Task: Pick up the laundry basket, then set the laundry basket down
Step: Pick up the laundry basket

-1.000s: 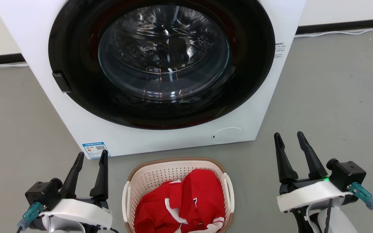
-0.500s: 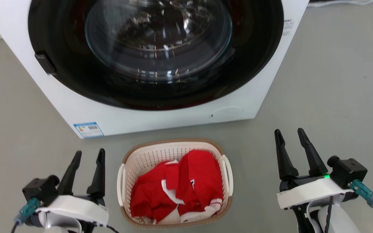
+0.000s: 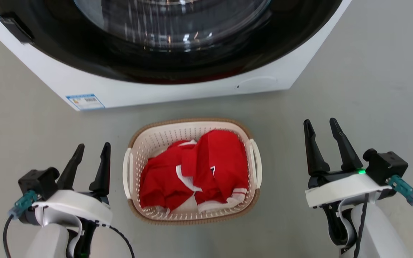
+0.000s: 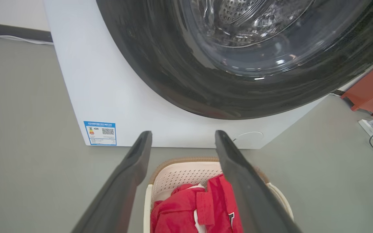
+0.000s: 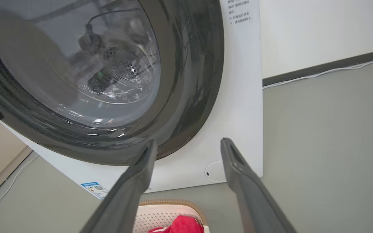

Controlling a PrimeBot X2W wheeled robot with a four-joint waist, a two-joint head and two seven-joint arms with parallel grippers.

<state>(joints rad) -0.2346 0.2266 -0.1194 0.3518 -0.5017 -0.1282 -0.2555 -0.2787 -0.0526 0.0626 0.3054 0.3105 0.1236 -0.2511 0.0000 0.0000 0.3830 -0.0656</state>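
Moved since a second ago: head camera, tipped downward; laundry basket (image 3: 163,138) now shows whole, washer (image 3: 177,89) shows less. Basket sits on grey floor (image 3: 353,71) before washer, holding red-and-white garment (image 3: 206,161). Left gripper (image 3: 94,144) and right gripper (image 3: 319,120): fingers spread, empty, flanking basket, clear of it.

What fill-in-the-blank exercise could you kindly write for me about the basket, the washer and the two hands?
1. The laundry basket stands on the grey ____ in front of the washer.
2. The crumpled clothing in the laundry basket is white and mostly ____.
3. The left hand and the right hand are both ____ rather than shut, holding nothing.
4. The laundry basket sits ____ the two hands, touched by neither.

Missing words: floor; red; open; between.
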